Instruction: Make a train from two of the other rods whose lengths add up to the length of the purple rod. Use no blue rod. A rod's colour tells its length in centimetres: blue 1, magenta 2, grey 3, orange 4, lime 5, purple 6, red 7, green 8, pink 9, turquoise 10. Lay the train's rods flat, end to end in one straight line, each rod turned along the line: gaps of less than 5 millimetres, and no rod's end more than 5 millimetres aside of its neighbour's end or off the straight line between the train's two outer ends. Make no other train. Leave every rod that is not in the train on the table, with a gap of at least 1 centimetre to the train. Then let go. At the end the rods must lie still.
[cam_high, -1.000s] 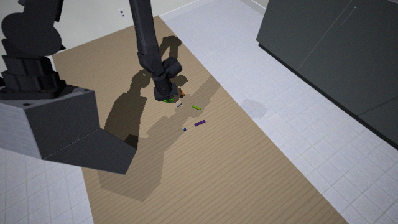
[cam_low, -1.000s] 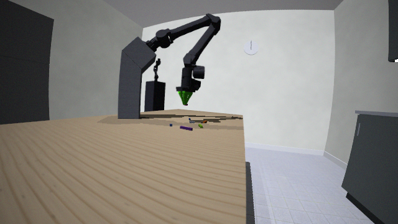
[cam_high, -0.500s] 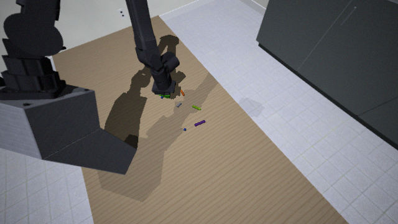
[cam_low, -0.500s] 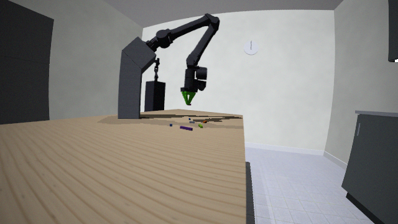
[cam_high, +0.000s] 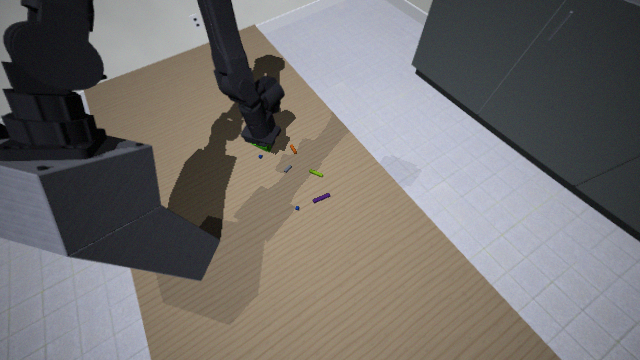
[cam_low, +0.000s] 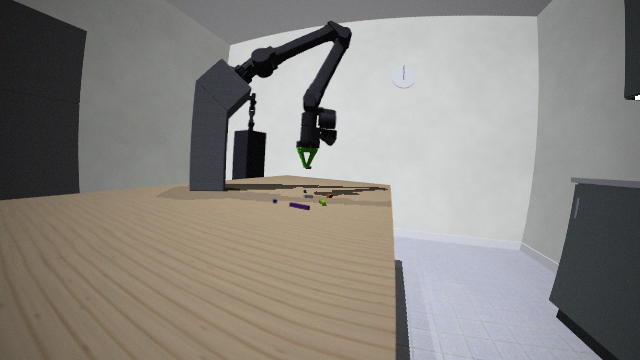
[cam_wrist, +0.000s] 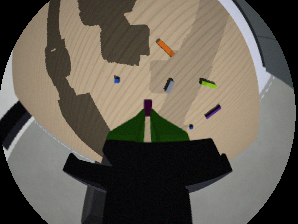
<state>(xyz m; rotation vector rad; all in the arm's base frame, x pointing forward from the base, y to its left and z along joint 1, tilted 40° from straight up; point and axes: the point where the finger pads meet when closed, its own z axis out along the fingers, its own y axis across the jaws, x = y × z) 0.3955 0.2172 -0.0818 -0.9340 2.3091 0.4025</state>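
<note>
Fingers of the gripper (cam_high: 269, 149) (cam_low: 307, 166) (cam_wrist: 147, 116) narrow, closed on a magenta rod (cam_low: 309, 168) (cam_wrist: 147, 105); in the exterior view they hang above the table (cam_high: 380, 250) (cam_low: 200, 260) (cam_wrist: 90, 55), pointing down.

Purple rod (cam_high: 321, 198) (cam_low: 299, 206) (cam_wrist: 212, 111) lies flat on the wood, with one blue rod (cam_high: 297, 208) (cam_low: 275, 201) (cam_wrist: 191, 127) near one end, apart from it. Lime rod (cam_high: 316, 173) (cam_low: 322, 202) (cam_wrist: 208, 83) sits between the purple and orange rods, at an angle to the purple.

Grey rod (cam_high: 288, 169) (cam_low: 308, 196) (cam_wrist: 169, 85) lies in a paler shadow, between the lime rod and the other blue rod (cam_high: 260, 156) (cam_low: 305, 191) (cam_wrist: 116, 79). Orange rod (cam_high: 293, 149) (cam_low: 329, 196) (cam_wrist: 165, 47) lies near the grey, turned differently. All six rods on the table stand apart from one another; the magenta is in the grip.
</note>
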